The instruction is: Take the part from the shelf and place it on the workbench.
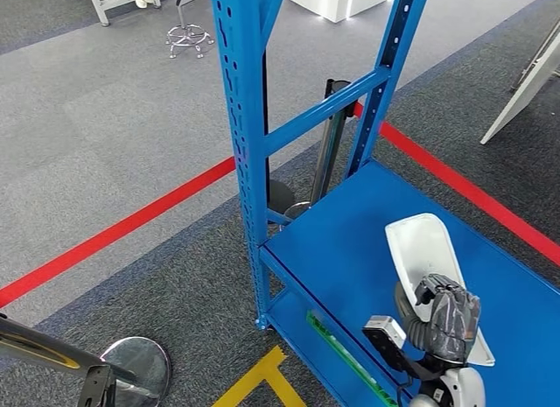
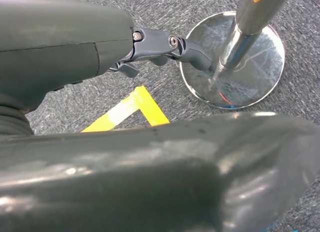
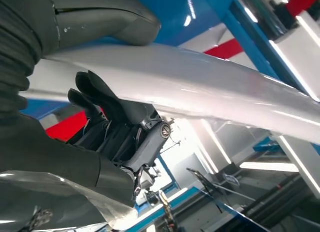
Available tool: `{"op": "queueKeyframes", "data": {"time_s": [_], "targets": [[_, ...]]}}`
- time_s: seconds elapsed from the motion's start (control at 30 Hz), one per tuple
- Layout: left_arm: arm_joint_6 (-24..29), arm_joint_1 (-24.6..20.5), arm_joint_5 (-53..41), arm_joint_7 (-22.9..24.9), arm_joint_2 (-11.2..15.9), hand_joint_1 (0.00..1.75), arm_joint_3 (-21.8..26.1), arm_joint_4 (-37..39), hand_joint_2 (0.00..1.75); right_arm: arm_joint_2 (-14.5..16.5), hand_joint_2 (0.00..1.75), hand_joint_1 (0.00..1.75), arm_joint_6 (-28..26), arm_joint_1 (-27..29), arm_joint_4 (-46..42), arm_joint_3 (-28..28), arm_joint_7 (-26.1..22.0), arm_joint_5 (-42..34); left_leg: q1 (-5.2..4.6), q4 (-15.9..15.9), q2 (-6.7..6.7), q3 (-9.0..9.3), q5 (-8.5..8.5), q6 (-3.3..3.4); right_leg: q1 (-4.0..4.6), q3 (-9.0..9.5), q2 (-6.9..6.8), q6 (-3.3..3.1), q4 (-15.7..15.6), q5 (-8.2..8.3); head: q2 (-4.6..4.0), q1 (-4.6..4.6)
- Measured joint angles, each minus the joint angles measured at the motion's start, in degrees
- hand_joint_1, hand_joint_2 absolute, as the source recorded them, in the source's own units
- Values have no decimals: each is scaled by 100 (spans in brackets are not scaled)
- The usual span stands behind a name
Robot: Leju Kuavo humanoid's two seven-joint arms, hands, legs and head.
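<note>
while your right hand grips the part, thumb over its top face and fingers curled beneath its near edge, you need a firm hold before anything else. the part is a white curved shell, held in the air above the blue shelf and stretching away from the hand toward the rack's uprights. it looks smooth and glossy, so i'd judge it may slip or swing if you pull from one end; firm up the hold first, then draw it back toward you, keeping the far tip clear of the post ahead and to the left of the hand. your left hand hangs low near a chrome base on the carpet, holding nothing; whether its fingers are spread or curled i cannot tell. keep it out of the way.
</note>
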Motion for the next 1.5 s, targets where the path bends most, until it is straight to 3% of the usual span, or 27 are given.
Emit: {"op": "queueKeyframes", "data": {"time_s": [0.2,0.4,0.77,0.9,1.5], "targets": [[30,11,11,-3,0,0,0,0,0,392,175,175,0,109,-435,-263,-938,-296,2,-1,0,0,0,0,0,-2,-1,-1,0,-1,0,0],[47,21,11,-36,0,0,0,0,0,1036,175,175,0,211,-1004,-695,-2196,-776,5,-3,0,1,-1,-2,1,-20,-1,-10,1,-9,0,-1],[61,24,2,-100,-1,0,0,0,0,1591,175,175,0,344,-1707,-1020,-2832,-1071,2,-2,0,1,-2,-2,1,-27,-1,-9,1,-10,0,0],[83,26,-35,-194,-1,0,-1,0,175,1685,175,175,0,399,-2120,-1049,-2864,-1114,2,-2,0,1,-2,-2,1,-25,-1,-9,1,-10,0,0],[85,27,-145,-534,0,0,-20,1,175,1721,175,175,2,424,-3608,-1107,-2870,-904,2,-3,0,2,-2,-2,1,-25,-1,-9,1,-10,0,1]]}}
